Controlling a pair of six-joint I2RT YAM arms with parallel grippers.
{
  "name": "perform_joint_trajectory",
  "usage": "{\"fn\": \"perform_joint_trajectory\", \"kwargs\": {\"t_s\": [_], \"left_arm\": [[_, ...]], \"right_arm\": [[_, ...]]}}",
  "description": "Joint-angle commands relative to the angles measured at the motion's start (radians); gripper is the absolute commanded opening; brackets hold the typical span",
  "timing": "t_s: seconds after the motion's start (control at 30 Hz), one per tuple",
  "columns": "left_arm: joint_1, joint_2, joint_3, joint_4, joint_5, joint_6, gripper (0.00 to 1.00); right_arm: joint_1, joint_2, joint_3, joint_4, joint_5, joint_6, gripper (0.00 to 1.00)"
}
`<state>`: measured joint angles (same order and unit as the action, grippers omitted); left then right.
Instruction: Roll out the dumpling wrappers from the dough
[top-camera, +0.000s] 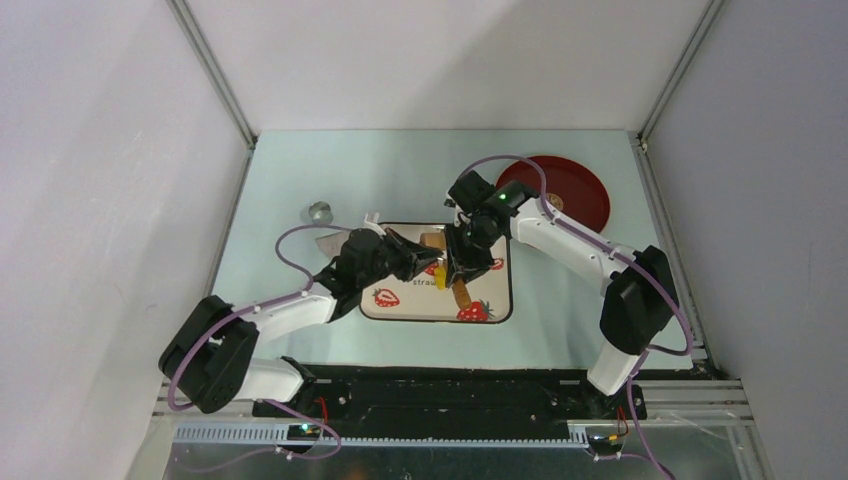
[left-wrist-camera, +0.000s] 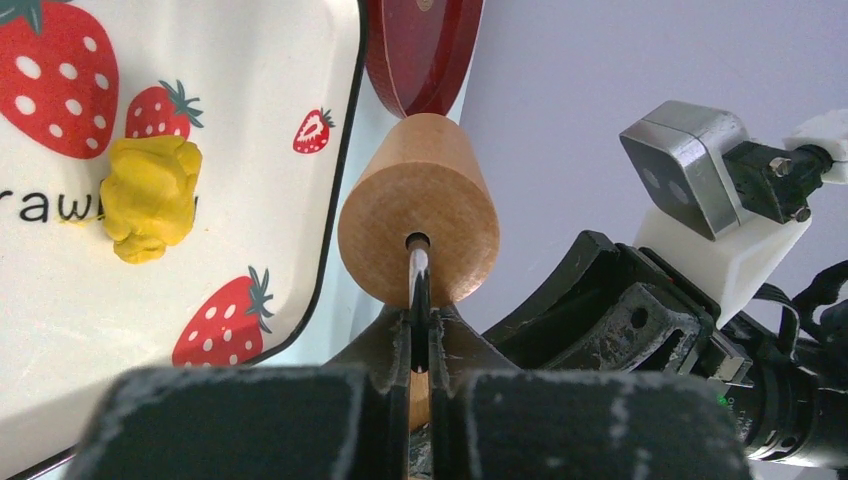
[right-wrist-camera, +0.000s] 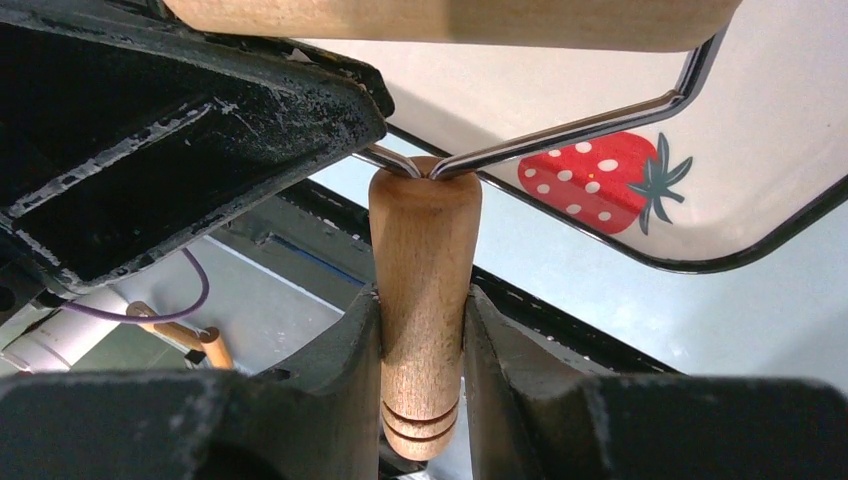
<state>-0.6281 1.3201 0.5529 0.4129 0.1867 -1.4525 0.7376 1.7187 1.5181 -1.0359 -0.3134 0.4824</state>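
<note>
The left gripper (left-wrist-camera: 420, 350) has its jaws pressed together on the thin metal wire frame (left-wrist-camera: 418, 262), just where it enters the end of the light-brown wooden roller cylinder (left-wrist-camera: 418, 200). The bright-yellow soft dough lump (left-wrist-camera: 150, 197) lies left of this gripper on the white strawberry-print tray (left-wrist-camera: 260, 220) (knobbly, not flat), apart from the roller. The right gripper (right-wrist-camera: 420, 340), partly closed, clamps the rounded wooden handle (right-wrist-camera: 422, 260).

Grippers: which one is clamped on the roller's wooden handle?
The right gripper; its jaws squeeze the wooden handle, while the left gripper pinches the wire frame.
</note>
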Motion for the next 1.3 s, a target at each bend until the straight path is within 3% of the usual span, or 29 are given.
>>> {"fn": "perform_joint_trajectory", "kwargs": {"t_s": [0.0,0.03,0.17,0.43,0.63,0.87,0.9,0.97,1.0,1.07,1.17,1.27], "left_arm": [[0.006,-0.029,-0.041,0.106,-0.073,-0.091,0.00],[0.006,-0.032,-0.047,0.115,-0.078,-0.102,0.00],[0.006,-0.050,-0.085,0.160,-0.106,-0.157,0.00],[0.009,-0.058,-0.105,0.188,-0.118,-0.192,0.00],[0.008,-0.062,-0.113,0.194,-0.112,-0.187,0.00],[0.010,-0.059,-0.125,0.195,-0.115,-0.173,0.00],[0.010,-0.058,-0.122,0.195,-0.112,-0.164,0.00],[0.010,-0.057,-0.107,0.195,-0.094,-0.127,0.20],[0.010,-0.055,-0.094,0.194,-0.076,-0.095,0.43],[0.010,-0.063,-0.068,0.185,-0.034,-0.039,0.69],[0.009,-0.099,-0.026,0.103,0.027,0.058,0.86],[0.010,-0.182,0.078,-0.189,0.027,0.296,0.97]], "right_arm": [[0.016,-0.065,-0.055,0.054,-0.026,0.027,0.30],[0.016,-0.088,-0.073,0.085,-0.019,0.035,0.40],[0.020,-0.130,-0.159,0.133,0.021,0.042,0.58],[0.057,-0.133,-0.196,0.184,0.071,0.052,0.65],[0.058,-0.074,-0.180,0.245,0.077,0.084,0.52],[0.061,-0.057,-0.114,0.200,0.092,0.095,0.02],[0.064,-0.055,-0.109,0.180,0.100,0.091,0.00],[0.063,-0.053,-0.092,0.141,0.108,0.076,0.00],[0.063,-0.053,-0.078,0.128,0.113,0.066,0.00],[0.050,-0.055,-0.060,0.088,0.123,0.050,0.00],[0.027,-0.056,-0.020,0.007,0.113,0.015,0.00],[-0.007,-0.058,0.009,-0.067,0.092,-0.017,0.00]]}}
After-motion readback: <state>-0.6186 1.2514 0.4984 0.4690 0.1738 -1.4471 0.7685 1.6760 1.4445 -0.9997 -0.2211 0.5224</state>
